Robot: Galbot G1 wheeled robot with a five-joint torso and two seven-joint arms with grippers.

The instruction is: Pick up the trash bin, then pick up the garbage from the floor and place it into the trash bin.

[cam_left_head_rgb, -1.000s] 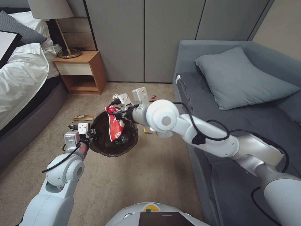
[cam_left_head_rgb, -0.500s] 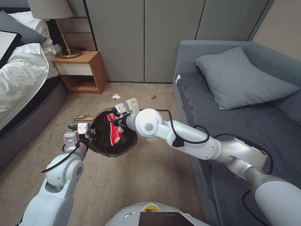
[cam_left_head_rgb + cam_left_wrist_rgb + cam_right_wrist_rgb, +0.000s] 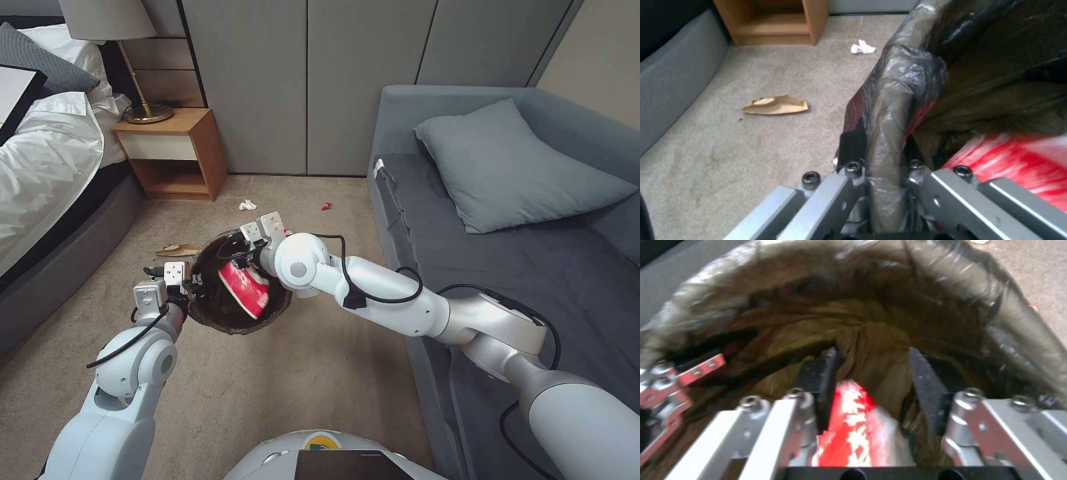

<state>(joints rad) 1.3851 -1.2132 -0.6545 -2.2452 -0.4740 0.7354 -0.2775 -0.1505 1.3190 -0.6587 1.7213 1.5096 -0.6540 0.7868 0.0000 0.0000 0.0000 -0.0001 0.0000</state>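
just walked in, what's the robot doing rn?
Mid cleanup. The left gripper is clamped on the rim of the trash bin, holding it above the carpet. The right gripper is over the bin's mouth with its fingers spread, and a red wrapper lies loose inside the bag. On the floor: a brown wrapper, a white tissue and a small red scrap.

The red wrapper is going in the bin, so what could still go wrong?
The red wrapper looks blurred between the open right gripper, so it could snag there or flutter out. The left gripper pinches the trash bin only by its bagged rim; a bump from the right arm might tip it or slip the liner.
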